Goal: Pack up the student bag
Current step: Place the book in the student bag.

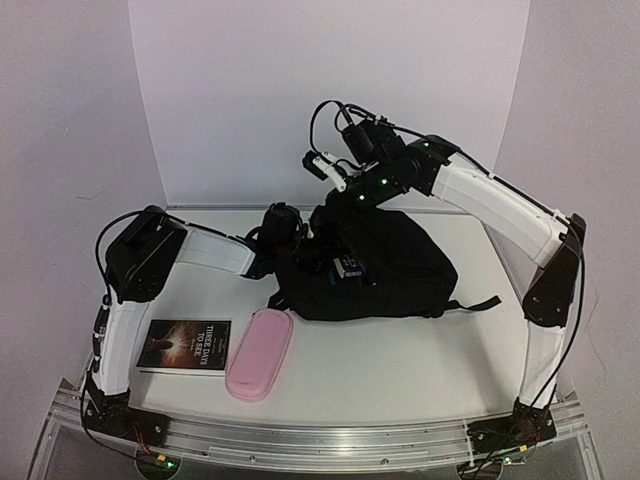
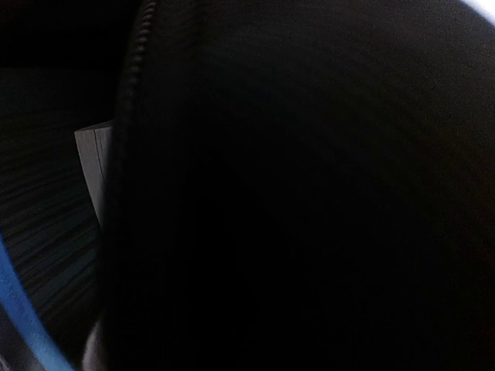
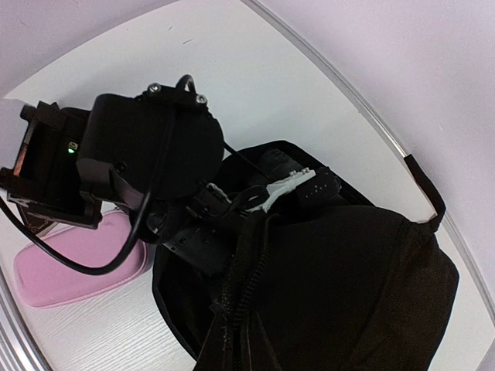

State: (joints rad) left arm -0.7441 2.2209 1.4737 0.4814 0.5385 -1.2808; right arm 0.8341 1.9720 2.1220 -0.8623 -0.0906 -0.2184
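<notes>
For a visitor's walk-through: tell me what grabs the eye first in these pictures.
The big black backpack lies in the middle of the white table, with the left arm and the right arm meeting over its left end. In front of it, towards the left arm's base, a pink pencil case lies beside a dark-covered book.

On the dark cover of the book (image 1: 185,345), at the lower left of the top view on the bench (image 1: 400,350), a title in pale capitals is printed sideways. It can be read as "THREE DAYS TO SEE". The smaller print beside it cannot be read. The pale print (image 1: 350,268) on a book inside the open student bag (image 1: 400,270) is too small to be read.
</notes>
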